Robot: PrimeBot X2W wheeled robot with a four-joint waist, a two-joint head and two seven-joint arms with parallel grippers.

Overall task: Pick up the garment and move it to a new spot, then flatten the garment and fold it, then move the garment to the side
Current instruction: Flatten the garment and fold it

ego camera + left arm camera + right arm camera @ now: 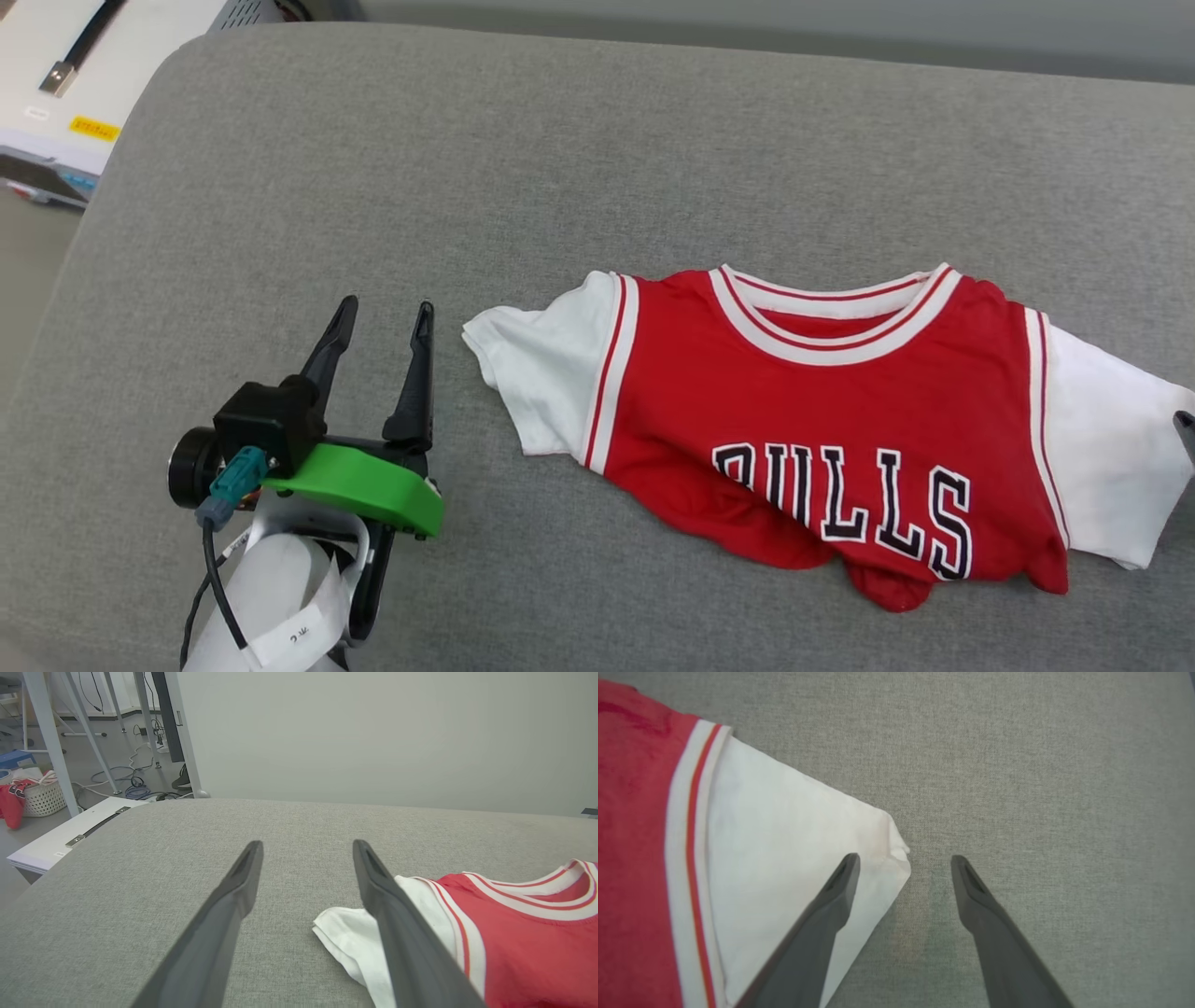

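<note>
Left end effector (388,304): fingers wide apart, holding nothing, above bare worktop (467,168) just beside the white sleeve (546,373) of the shirt (822,411).
Right end effector (904,857): fingers spread wide, gripping nothing, one finger over the corner of the other sleeve (794,835).
Worktop: grey fabric, carrying the shirt.
Shirt: red, lying front up toward the worktop's right side, hem rumpled.
</note>
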